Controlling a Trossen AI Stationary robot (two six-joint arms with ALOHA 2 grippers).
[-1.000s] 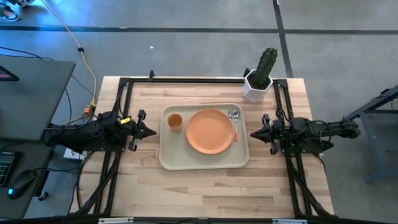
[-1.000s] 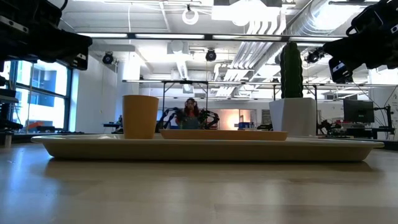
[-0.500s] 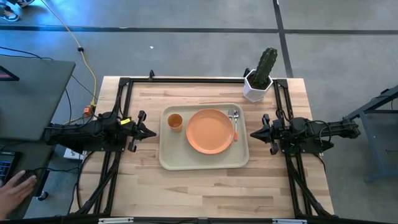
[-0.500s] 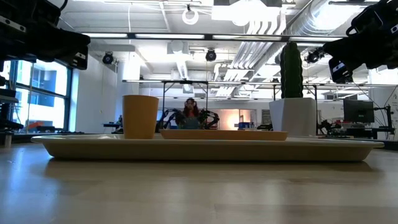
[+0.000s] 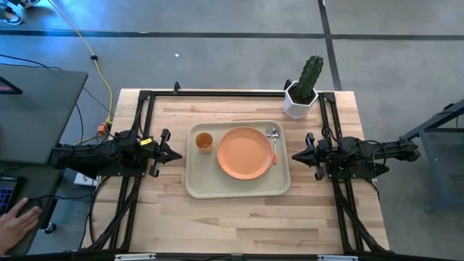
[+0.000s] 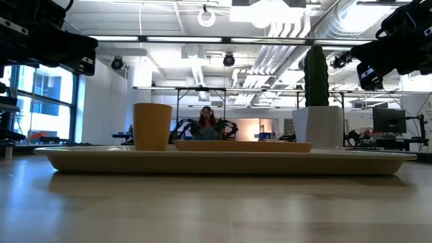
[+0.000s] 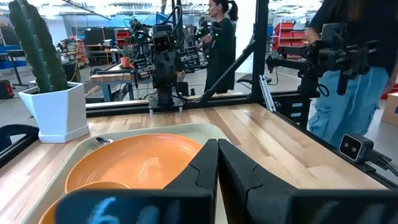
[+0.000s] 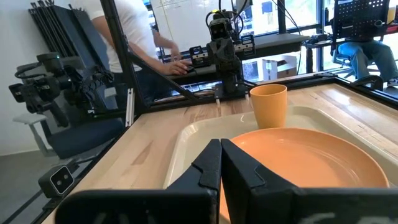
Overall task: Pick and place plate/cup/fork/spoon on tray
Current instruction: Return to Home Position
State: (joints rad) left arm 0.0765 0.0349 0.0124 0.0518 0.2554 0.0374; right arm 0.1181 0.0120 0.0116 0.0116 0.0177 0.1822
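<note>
The beige tray [image 5: 199, 183] lies at the table's middle. On it stand the orange plate [image 5: 245, 152] and, to its left, the orange cup [image 5: 204, 141]. The fork and spoon [image 5: 272, 138] lie side by side on the tray at the plate's right edge. My left gripper [image 5: 177, 154] is shut and empty, left of the tray. My right gripper [image 5: 296, 156] is shut and empty, right of the tray. The plate [image 8: 305, 158] and cup [image 8: 268, 106] also show in the right wrist view, and the plate [image 7: 134, 158] in the left wrist view.
A white pot with a green cactus [image 5: 303, 90] stands at the table's far right corner. Black frame rails [image 5: 141, 130] run along both sides of the table. A person's hand [image 5: 14, 221] rests at a desk off the table's left. People stand in the room beyond.
</note>
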